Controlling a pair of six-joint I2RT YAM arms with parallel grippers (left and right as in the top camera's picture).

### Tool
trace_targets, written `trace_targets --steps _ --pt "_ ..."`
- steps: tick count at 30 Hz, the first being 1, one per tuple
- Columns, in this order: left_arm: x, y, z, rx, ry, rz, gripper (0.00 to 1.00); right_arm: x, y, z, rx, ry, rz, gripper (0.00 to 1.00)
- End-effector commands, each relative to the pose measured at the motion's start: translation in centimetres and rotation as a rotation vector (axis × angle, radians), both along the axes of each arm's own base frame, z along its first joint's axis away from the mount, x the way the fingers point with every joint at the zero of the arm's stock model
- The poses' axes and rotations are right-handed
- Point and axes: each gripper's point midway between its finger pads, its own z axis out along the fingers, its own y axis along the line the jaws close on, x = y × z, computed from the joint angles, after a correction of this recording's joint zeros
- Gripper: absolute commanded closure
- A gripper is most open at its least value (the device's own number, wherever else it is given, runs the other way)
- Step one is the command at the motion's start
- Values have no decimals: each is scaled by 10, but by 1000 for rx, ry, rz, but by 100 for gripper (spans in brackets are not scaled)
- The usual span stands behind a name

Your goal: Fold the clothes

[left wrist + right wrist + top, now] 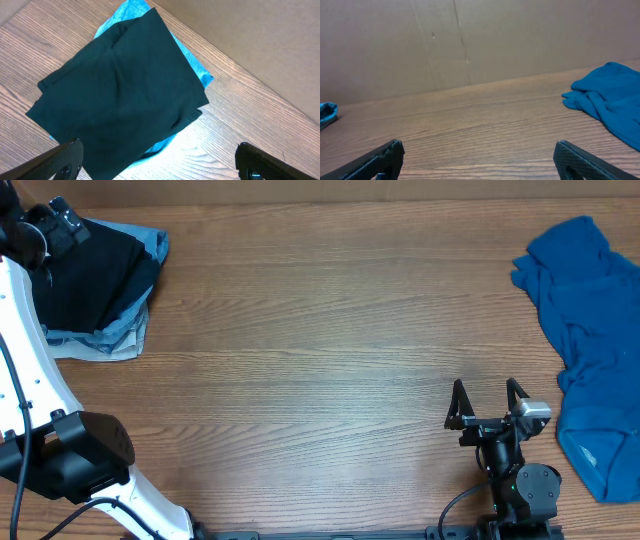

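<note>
the left tool [160, 162] has its two fingers [62, 160] spread as wide as they go, with nothing between them and nothing in their hold. it hangs over the far left corner of the worktop [320, 330], looking down on a dark folded garment [120, 100]. that garment lies flat on top of a light blue garment [192, 65], whose edges show from under it on more than one side. in the left wrist view the dark piece lies below and ahead of the fingertips, reaching in between them, and the fingers do not seem to touch it. the right tool [487, 398] sits low near the front edge, right of the middle. its fingers [380, 160] are likewise fully apart and empty, pointing across bare wood toward the far side. a crumpled blue garment [590, 350] lies unfolded along the right edge of the worktop, running from the far side down to the near side. it lies to the right of this tool and apart from it, its near end closest. in the right wrist view it shows ahead and off to the right, beyond the right finger, with a brown wall [470, 40] behind the far edge.
</note>
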Motion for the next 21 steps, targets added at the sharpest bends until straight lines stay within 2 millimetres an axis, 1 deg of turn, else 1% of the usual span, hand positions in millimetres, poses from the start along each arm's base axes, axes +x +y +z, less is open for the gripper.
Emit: trace_targets --steps 1,15,17,19,20,21 --pt "1 -1 6 -1 -18 -1 0 0 -1 -2 -2 -4 -4 0" --pt "1 -2 7 0 -19 -3 0 0 -1 -2 -2 -4 -4 0" --pt "-3 -4 20 10 -43 -3 0 0 -1 -2 -2 -4 -4 0" --pt "-16 -11 52 38 -106 -6 0 0 -1 -2 -2 -4 -4 0" --pt "-30 -18 83 65 -167 -7 0 0 -1 -2 -2 -4 -4 0" --pt "-40 -22 102 83 -206 -7 0 0 -1 -2 -2 -4 -4 0"
